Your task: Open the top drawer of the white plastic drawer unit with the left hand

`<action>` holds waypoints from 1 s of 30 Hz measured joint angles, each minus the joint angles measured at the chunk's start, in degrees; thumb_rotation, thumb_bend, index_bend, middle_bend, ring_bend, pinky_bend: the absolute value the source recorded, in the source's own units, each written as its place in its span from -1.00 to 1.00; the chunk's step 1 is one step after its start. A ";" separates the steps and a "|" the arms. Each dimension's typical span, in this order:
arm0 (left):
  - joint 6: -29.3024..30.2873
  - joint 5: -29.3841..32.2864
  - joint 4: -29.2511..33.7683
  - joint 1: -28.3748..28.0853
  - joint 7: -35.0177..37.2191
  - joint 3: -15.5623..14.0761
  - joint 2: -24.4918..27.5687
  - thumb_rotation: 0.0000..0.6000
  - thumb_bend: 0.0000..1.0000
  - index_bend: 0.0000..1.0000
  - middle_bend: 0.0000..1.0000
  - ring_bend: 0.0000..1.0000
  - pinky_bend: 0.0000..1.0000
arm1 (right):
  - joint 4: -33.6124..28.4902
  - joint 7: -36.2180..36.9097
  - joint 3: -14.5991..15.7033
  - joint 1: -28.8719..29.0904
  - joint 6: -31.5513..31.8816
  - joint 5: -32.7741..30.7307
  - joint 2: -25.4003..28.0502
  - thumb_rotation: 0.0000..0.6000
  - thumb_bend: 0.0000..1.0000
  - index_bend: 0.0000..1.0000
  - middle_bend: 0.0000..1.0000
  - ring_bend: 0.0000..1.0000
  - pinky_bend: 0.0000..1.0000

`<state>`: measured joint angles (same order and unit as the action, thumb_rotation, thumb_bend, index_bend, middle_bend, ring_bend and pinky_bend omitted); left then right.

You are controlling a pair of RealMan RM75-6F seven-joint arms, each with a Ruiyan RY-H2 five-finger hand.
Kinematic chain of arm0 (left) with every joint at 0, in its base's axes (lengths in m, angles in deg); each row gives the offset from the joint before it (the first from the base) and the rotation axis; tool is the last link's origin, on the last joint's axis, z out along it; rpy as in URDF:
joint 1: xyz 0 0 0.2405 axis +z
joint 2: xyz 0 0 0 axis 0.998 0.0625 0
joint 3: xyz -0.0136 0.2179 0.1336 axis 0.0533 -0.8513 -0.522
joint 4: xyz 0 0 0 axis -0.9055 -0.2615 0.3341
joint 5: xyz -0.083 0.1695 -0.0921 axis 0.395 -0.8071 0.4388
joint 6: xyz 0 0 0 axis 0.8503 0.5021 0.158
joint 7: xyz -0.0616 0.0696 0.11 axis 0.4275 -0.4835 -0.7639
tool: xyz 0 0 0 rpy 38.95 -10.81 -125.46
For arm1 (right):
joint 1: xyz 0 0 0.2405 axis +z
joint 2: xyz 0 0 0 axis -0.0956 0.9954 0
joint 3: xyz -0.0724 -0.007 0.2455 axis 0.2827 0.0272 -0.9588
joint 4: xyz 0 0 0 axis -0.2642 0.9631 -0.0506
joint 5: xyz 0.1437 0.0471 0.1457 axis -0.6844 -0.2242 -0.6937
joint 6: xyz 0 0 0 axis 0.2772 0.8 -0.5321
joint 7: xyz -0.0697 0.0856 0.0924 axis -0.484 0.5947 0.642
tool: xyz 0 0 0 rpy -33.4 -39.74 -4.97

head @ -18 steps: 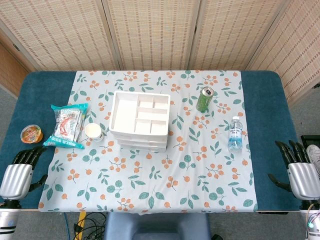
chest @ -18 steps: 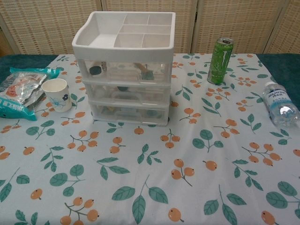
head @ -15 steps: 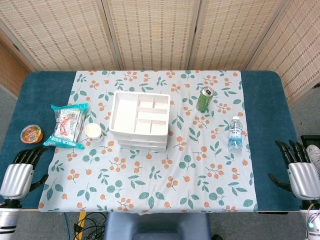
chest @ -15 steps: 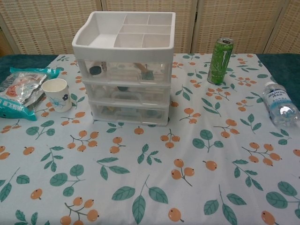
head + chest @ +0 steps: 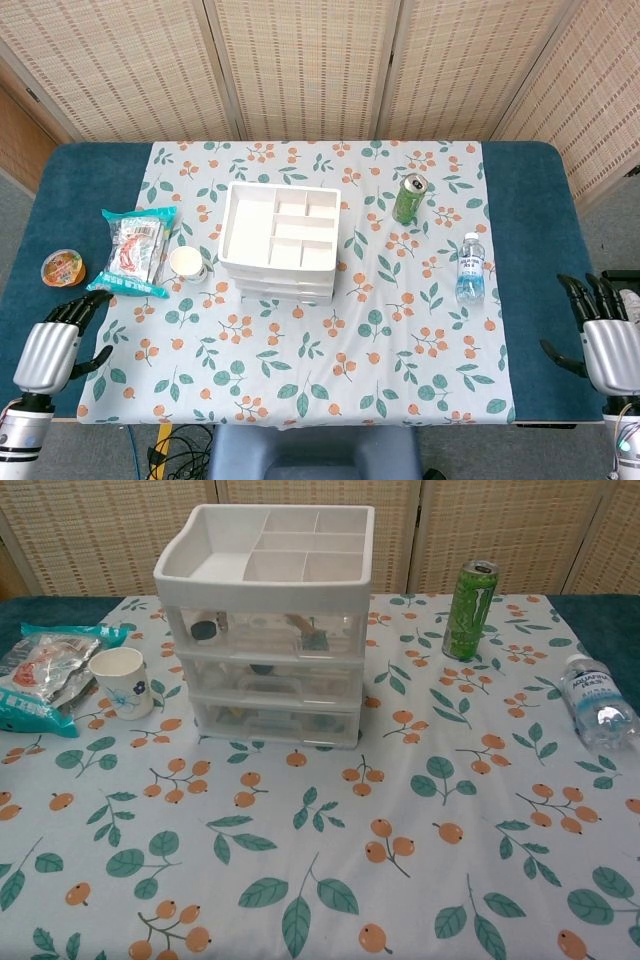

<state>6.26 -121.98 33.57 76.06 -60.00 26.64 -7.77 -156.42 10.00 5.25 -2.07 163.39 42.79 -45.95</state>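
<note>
- White plastic drawer unit (image 5: 280, 243), three clear-fronted drawers under a divided tray top, stands left of centre on the floral tablecloth (image 5: 330, 350).
- Top drawer (image 5: 265, 633) sits flush with the frame, shut; small dark items show through its clear front.
- Left hand (image 5: 55, 345), silver-backed with black fingers, hangs at the near-left table corner over the blue table edge (image 5: 60, 200). Fingers apart and slightly bent, nothing in them. Well apart from the drawer unit.
- Right hand (image 5: 605, 345), same build, at the near-right corner just off the table; fingers spread upward, holding nothing.
- Neither hand shows in the chest view.
- Small white paper cup with blue flower print (image 5: 122, 681) stands upright just left of the unit, not touching it.
- Teal snack packet (image 5: 135, 250) lies flat left of the cup.
- Round orange-lidded tub (image 5: 62, 268) rests on bare blue table, far left, near the left hand.
- Green drinks can (image 5: 470, 610) stands upright right of the unit, towards the back.
- Clear water bottle with blue label (image 5: 470, 268) lies on the cloth at the right, nearer than the can.
</note>
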 measured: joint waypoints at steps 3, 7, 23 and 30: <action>-0.83 -1.38 0.74 -1.15 0.41 -0.09 0.00 1.00 -0.56 -0.58 -0.22 -0.01 0.24 | -0.27 -0.20 -0.76 0.26 0.27 -0.32 0.39 1.00 -0.55 -0.89 -0.75 -0.89 -0.98; -1.88 -2.59 1.81 -2.33 2.71 -0.29 -0.06 1.00 -0.56 -0.54 0.15 0.34 0.66 | -0.75 -0.59 -1.53 0.68 0.48 -0.48 0.90 1.00 -0.55 -0.89 -0.75 -0.89 -0.98; -16.56 -5.12 7.86 -13.84 15.90 -0.70 -2.99 1.00 -0.02 -0.61 0.83 0.98 1.00 | -2.84 -2.94 -3.32 2.41 -0.12 -1.22 1.97 1.00 -0.55 -0.90 -0.75 -0.87 -0.98; -22.47 -2.96 6.84 -18.83 21.61 0.21 -7.66 1.00 0.15 -0.80 0.86 1.00 1.00 | -3.16 -3.59 -3.01 2.40 -0.18 -1.30 1.80 1.00 -0.55 -0.89 -0.75 -0.87 -0.98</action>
<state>-16.22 -124.94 40.41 57.23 -38.39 26.85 -15.43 -159.58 6.41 2.23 0.33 163.20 41.49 -44.15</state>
